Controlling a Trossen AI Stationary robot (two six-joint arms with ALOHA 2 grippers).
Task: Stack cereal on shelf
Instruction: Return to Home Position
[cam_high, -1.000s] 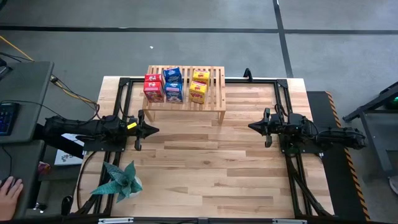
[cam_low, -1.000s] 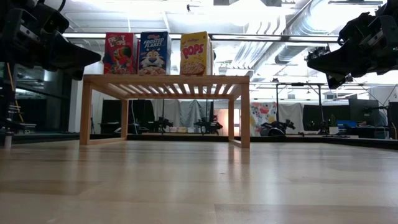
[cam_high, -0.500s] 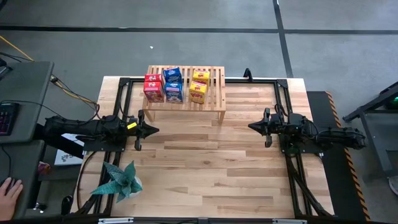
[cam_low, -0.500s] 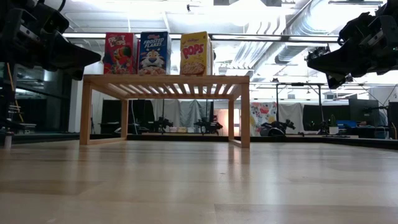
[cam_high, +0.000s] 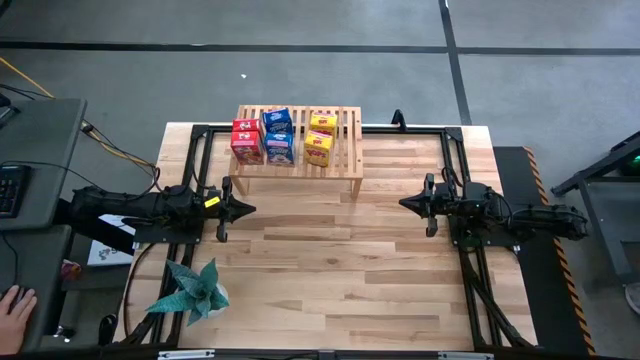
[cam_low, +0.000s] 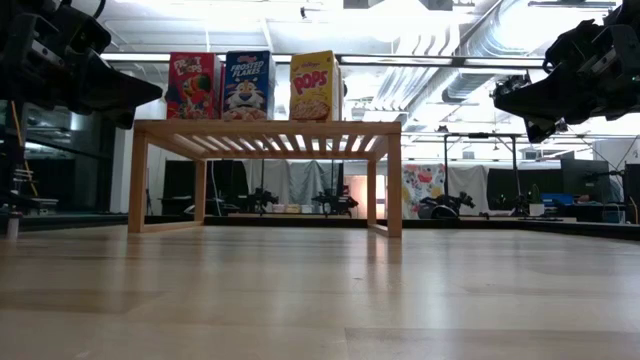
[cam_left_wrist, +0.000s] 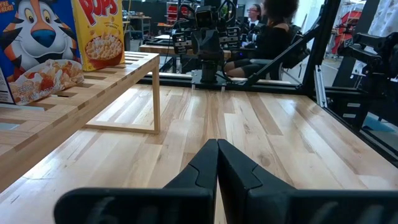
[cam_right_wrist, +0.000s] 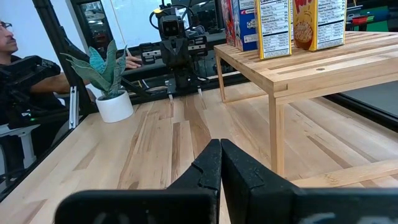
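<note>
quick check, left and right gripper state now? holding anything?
Left gripper: jaws shut, holding nothing.
Right gripper: jaws shut, holding nothing.

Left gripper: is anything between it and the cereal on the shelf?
Nothing visible. Only bare table lies between the left gripper and the shelf holding the cereal; the plant stands on the opposite side, away from that path.

your pale slatted shelf (cam_high: 348, 140) carries two red cereal boxes (cam_high: 247, 141) at its left end, two blue boxes (cam_high: 279, 147) next, two yellow boxes (cam_high: 319, 147) past the middle.
</note>
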